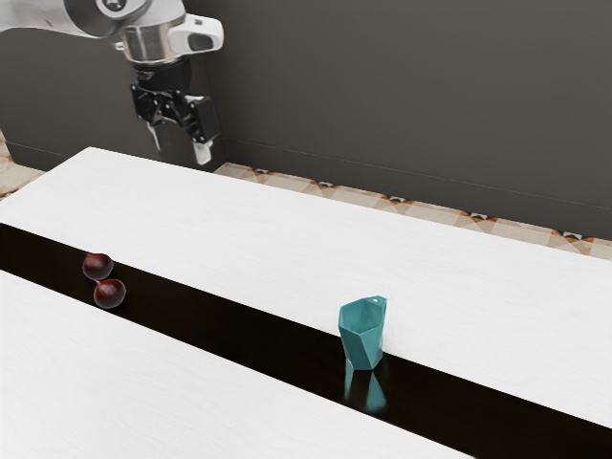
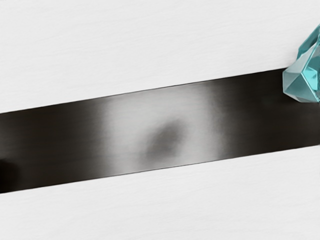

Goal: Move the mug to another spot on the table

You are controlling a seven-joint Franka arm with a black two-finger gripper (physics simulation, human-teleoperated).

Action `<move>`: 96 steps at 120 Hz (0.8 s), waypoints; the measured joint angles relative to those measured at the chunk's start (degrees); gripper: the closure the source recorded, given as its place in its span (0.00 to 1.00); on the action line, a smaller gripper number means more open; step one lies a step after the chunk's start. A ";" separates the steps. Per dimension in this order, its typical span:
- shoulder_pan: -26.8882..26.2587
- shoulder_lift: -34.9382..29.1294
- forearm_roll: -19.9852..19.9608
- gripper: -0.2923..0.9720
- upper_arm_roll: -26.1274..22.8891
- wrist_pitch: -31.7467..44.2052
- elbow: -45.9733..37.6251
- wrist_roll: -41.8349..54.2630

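Your gripper (image 1: 179, 143) hangs high above the far edge of the white table (image 1: 287, 239), fingers spread wide, holding nothing. Well apart, toward the exterior view's right, the teal mug (image 1: 363, 332) stands upright on the glossy black stripe (image 1: 239, 325). From the wrist, the mug (image 2: 306, 70) sits at the stripe's (image 2: 150, 140) border. At the exterior view's left, one dark red fruit (image 1: 98, 266) lies just beside a second fruit (image 1: 110, 293).

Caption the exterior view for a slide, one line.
Black two-finger gripper hangs open, well clear of the upright teal faceted mug on the dark glossy stripe of the white table.
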 joint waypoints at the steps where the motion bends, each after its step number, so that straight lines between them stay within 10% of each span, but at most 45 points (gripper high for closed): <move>1: -0.03 -0.01 0.01 0.23 0.00 0.00 0.00 0.00; 34: -0.63 0.51 -0.20 0.23 0.08 0.13 0.39 0.33; 96: 1.05 22.43 -6.01 0.23 -1.55 8.33 4.32 1.62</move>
